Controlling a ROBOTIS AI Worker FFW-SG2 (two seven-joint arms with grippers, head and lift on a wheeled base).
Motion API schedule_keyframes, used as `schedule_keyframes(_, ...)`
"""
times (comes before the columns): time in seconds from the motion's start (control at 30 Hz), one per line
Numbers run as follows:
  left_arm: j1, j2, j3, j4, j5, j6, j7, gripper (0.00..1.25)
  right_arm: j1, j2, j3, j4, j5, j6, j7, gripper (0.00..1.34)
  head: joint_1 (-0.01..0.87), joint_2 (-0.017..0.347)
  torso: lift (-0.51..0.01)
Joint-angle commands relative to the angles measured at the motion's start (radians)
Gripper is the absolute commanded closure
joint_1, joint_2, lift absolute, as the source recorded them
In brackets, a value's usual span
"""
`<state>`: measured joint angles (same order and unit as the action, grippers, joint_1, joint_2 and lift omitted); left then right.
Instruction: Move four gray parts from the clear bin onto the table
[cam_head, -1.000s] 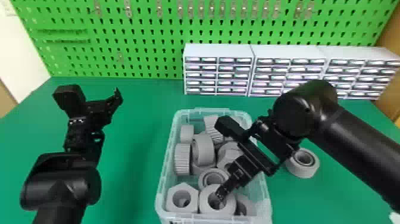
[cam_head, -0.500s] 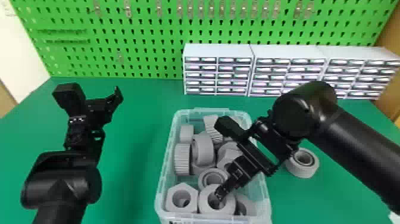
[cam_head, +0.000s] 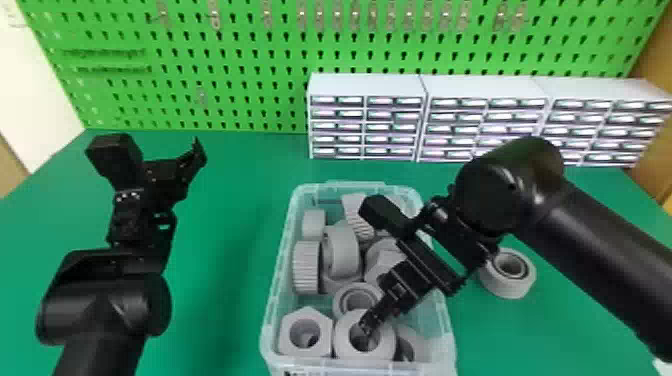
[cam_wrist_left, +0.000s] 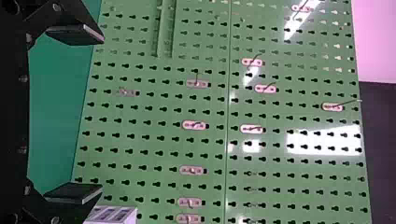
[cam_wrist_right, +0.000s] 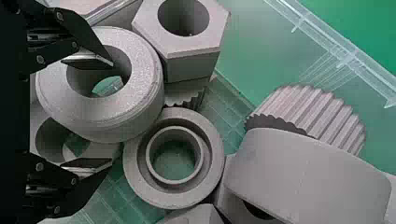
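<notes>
Thick gray plastic-looking ring (cam_wrist_right: 144, 74) | likely light, stiff | grip wall | black right gripper (cam_wrist_right: 112, 112): jaws apart, astride | black left gripper (cam_wrist_left: 102, 114): apart

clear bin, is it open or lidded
Open: the clear bin has no lid on, and the right gripper reaches down inside it.

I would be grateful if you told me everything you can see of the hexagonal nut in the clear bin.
The hexagonal nut is gray and matte, apparently plastic, with flat sides, fairly crisp edges and a wide round hole through its upper face. It looks whole. It lies in the clear bin's near left corner, hole facing up, beside the thick ring and seemingly touching it. A ribbed part shows just below it, perhaps supporting it. No gripper touches it.
</notes>
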<state>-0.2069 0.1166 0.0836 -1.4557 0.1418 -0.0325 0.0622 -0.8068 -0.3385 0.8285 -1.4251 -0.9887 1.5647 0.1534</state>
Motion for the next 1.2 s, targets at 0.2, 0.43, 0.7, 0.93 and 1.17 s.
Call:
schedule_keyframes(0.2, 0.0, 0.009, -0.005, 0.0, 0.009, -0.001, 0.001, 0.16, 0.0, 0.003, 0.008, 0.006, 0.002, 0.005, 0.0, 0.56, 0.693, 0.072, -0.052)
schedule_keyframes(0.43, 0.001, 0.011, -0.004, 0.0, 0.009, -0.003, 0.001, 0.16, -0.005, 0.004, 0.006, 0.011, -0.001, 0.006, 0.0, 0.79, 0.693, 0.072, -0.052)
schedule_keyframes(0.7, 0.001, 0.011, -0.005, 0.0, 0.009, -0.003, 0.001, 0.16, -0.011, 0.009, 0.003, 0.009, 0.01, 0.003, 0.0, 0.99, 0.693, 0.072, -0.052)
schedule_keyframes(0.93, 0.001, 0.011, -0.007, 0.0, 0.01, -0.003, 0.001, 0.16, -0.009, 0.009, -0.015, 0.002, 0.013, 0.002, 0.0, 0.99, 0.693, 0.072, -0.052)
schedule_keyframes(1.17, 0.017, 0.011, -0.041, 0.002, 0.018, -0.001, 0.022, 0.16, 0.003, 0.003, -0.066, -0.021, 0.021, 0.008, 0.0, 0.99, 0.693, 0.072, -0.052)
